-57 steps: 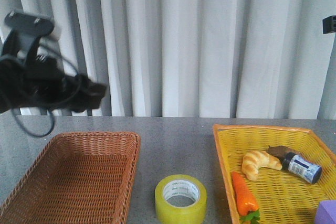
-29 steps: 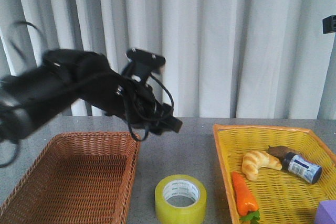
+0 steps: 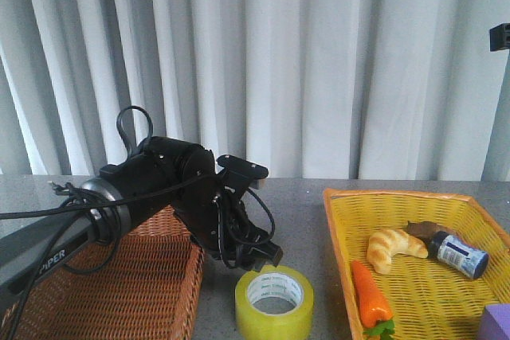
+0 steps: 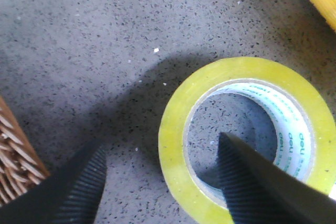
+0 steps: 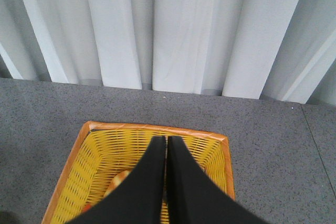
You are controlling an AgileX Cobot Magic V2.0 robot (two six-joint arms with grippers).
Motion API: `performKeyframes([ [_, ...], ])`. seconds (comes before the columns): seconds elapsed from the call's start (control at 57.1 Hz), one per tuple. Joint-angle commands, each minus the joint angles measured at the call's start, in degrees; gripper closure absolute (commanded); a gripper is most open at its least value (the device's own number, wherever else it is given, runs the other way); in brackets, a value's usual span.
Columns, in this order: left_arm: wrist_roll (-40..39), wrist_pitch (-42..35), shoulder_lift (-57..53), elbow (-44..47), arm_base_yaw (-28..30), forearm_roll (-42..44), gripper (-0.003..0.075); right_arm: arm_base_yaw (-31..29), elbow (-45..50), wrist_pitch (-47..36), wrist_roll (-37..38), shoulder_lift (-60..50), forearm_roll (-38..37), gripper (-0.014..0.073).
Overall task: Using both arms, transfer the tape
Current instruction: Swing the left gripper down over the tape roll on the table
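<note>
Here, nearest you, the tape (image 3: pixel 274 302) lies flat on its side on the speckled grey table (image 3: pixel 295 205), in the bare strip between the brown wicker basket (image 3: pixel 111 276) and the yellow woven basket (image 3: pixel 414 276), close to the table's front edge. You have only a narrow margin of tabletop on either side of the roll. It is a smooth, glossy yellow-green ring with a white printed core.

Your left gripper (image 4: pixel 163 182) hangs just above it with its jaws spread wide and nothing held: one ribbed black finger (image 4: pixel 247 177) stands over the core's hole, the other (image 4: pixel 79 182) outside the roll toward the brown basket, so the near wall of the ring lies between them. The left arm (image 3: pixel 151 189) crosses over the brown basket's corner, trailing black cables.

In the yellow basket lie a carrot (image 3: pixel 370 296), a croissant (image 3: pixel 392 247) and a small dark bottle (image 3: pixel 454 251).

Your right gripper (image 5: pixel 166 182) hovers high on the yellow basket's near side, fingers pressed together, empty. Beyond stands the pleated white curtain (image 3: pixel 319 61).
</note>
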Motion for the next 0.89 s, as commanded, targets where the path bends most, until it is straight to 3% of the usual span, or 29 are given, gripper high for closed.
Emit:
performKeyframes([
  [0.0,-0.6,-2.2,-3.3,-1.9,-0.4,-1.9,0.0268,-0.3,-1.2,-3.7,-0.2,-1.8,0.0,0.0601],
  [0.315,-0.5,-2.4,-3.1,-1.9,-0.4,-2.7,0.0230,-0.3,-1.2,-3.7,-0.2,-1.8,0.0,0.0601],
  [0.876,-0.5,0.8,0.6,-1.9,-0.4,-3.3,0.0231,-0.3,-1.2,-3.8,-0.2,-1.8,0.0,0.0601],
])
